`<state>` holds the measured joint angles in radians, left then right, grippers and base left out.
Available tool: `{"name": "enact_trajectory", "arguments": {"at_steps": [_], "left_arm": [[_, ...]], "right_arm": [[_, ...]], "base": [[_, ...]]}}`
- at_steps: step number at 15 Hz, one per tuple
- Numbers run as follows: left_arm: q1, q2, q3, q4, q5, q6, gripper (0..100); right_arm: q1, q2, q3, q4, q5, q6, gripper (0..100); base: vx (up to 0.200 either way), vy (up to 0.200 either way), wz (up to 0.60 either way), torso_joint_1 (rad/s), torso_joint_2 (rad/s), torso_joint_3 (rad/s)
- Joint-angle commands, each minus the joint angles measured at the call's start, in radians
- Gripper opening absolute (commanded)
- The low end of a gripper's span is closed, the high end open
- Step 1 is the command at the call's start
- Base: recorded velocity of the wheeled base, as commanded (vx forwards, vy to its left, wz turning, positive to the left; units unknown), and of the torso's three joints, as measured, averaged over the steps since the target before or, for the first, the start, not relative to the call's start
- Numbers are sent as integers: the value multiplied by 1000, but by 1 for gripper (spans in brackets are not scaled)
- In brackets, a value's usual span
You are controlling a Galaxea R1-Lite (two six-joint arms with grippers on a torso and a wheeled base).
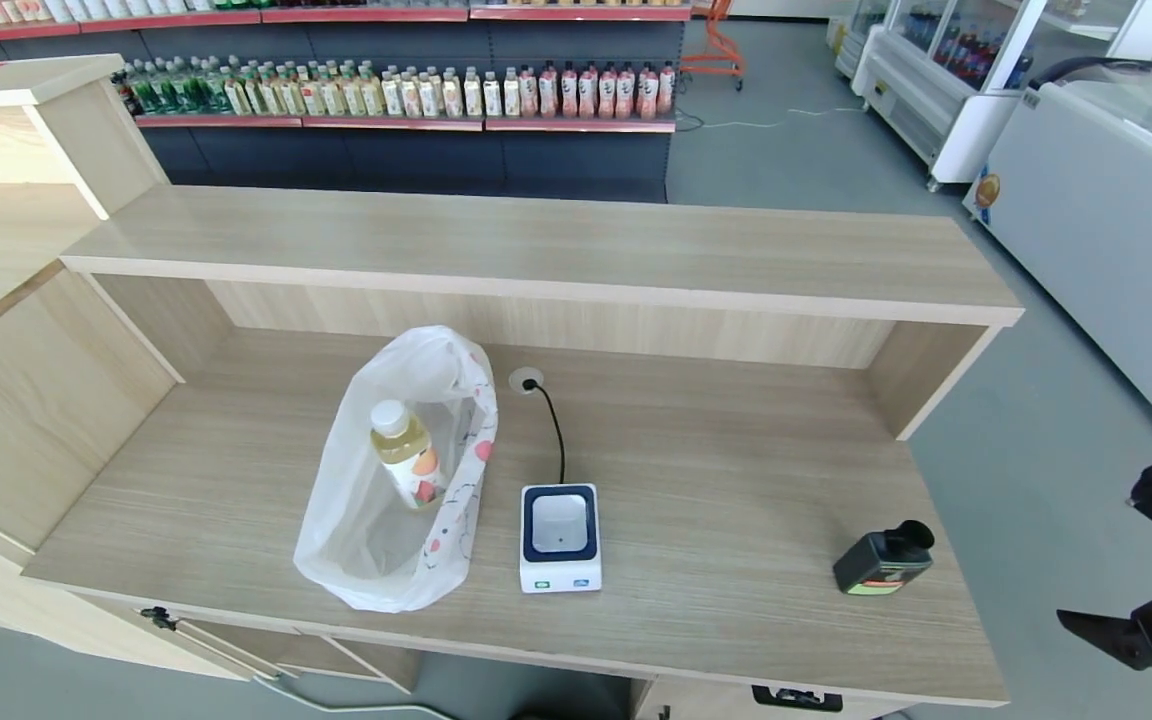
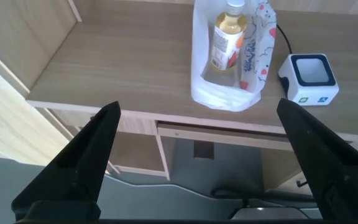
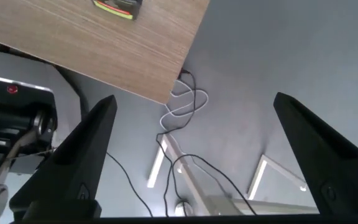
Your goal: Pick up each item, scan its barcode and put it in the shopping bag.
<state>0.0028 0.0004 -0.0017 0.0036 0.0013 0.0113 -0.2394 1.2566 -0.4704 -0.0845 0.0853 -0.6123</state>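
Two black tapered fingers of the left gripper (image 2: 197, 106) frame the foreground of the left wrist view, spread wide apart. They hang in front of the counter's front edge, facing the bag. The right gripper (image 3: 194, 98) is likewise spread wide, held over grey floor and loose cables (image 3: 182, 106) just off the counter's right front corner. In the head view this arm sits at the lower right edge of the frame. A light wood-grain counter (image 1: 736, 470) with a raised back ledge spans the middle of the head view. Left of centre on it stands a white translucent plastic shopping bag (image 1: 336, 540) with red and dark spots along one side, its mouth open. Inside the bag leans a clear bottle (image 1: 408, 460) of yellow drink with a white cap and a colourful label. Just beside the bag, at the centre bottom of the frame, sits a small white box-shaped scanner (image 1: 560, 570) with a dark blue frame round its window. A black cable (image 1: 556, 430) runs from it to a round grey port (image 1: 526, 379) in the counter. Well apart, at lower right, a dark green-black container (image 1: 876, 565) with a black cap stands upright near the counter's front right corner. Store shelves (image 1: 396, 120) of bottled drinks line the top of the frame, and white chest freezers (image 1: 1106, 190) stand at upper right.
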Motion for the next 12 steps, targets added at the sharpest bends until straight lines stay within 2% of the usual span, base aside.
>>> {"name": "enact_trajectory", "arguments": {"at_steps": [1,6,9,12], "left_arm": [[0,0,0,1,-1,-1,100],[0,0,0,-1,-1,-1,100],[0,0,0,-1,0,-1,100],[0,0,0,-1,0,-1,100]], "right_arm": [[11,86,-37,0,1,-44,100],[49,214,-65,-3,7,-211,100],[121,264,-56,-41,4,-214,100],[134,353,-68,-103,8,-260,100]], "base": [[0,0,0,0,0,0],[0,0,0,0,0,0],[0,0,0,0,0,0],[0,0,0,0,0,0]]}}
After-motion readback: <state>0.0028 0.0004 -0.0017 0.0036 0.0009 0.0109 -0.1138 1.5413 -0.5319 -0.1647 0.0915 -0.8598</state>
